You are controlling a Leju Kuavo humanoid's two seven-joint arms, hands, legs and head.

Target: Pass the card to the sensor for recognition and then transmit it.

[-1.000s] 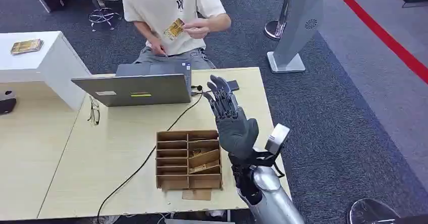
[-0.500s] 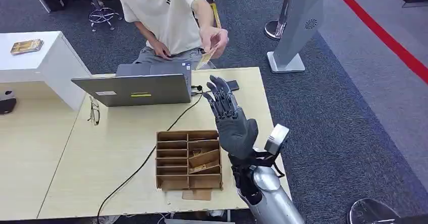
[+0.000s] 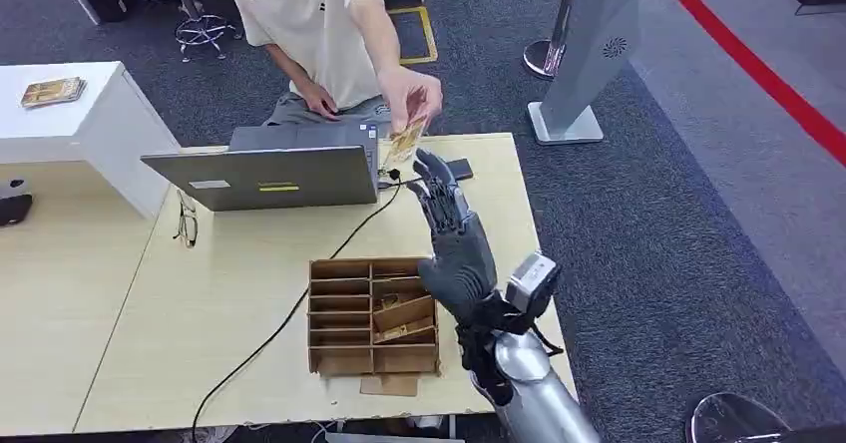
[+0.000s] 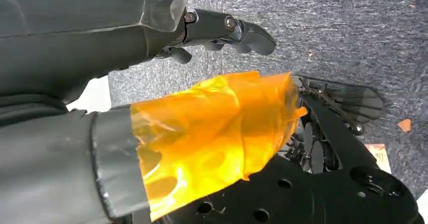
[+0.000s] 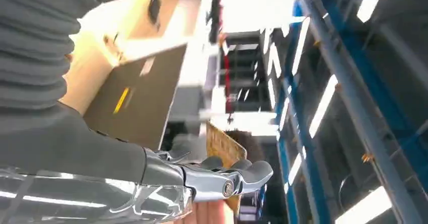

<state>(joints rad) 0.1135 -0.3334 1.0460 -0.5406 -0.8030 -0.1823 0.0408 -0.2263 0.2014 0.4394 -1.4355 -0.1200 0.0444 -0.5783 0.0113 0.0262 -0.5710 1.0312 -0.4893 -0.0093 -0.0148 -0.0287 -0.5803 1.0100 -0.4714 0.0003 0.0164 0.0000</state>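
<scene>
A: Item one, right hand (image 3: 454, 238).
B: Raised above the desk (image 3: 120, 303), fingers apart and pointing up toward the person (image 3: 319, 24). It grasps nothing. The right wrist view puts its fingertips (image 5: 252, 172) just in front of the card.

A: Item two, card (image 3: 401, 147).
B: Pinched in the person's hand (image 3: 414, 94), hanging edge-down just above the robot's fingertips. Whether it touches them, I cannot tell. It is not yet in the robot's grip.

A: Item three, left hand (image 4: 151, 32).
B: Hanging by the robot's side over carpet, with an orange wrap (image 4: 217, 133) in front of the lens. Fingers loosely extended, nothing between them.

A: Item four, other stock.
B: Laptop (image 3: 264, 169), open. Sorter (image 3: 374, 315) with compartments, a few cards inside. Cable (image 3: 289, 313) across the desk. A small dark device (image 3: 457, 169) by the far edge, possibly the sensor; too small to say.

A: Risks?
B: Judged, not seen. If the fingers close late or only on a corner, the card may slip and drop onto the desk or into the sorter. If the person lets go before the grip is firm, same result. A thin card held edge-on could also tilt in the fingers and meet the sensor badly.
</scene>
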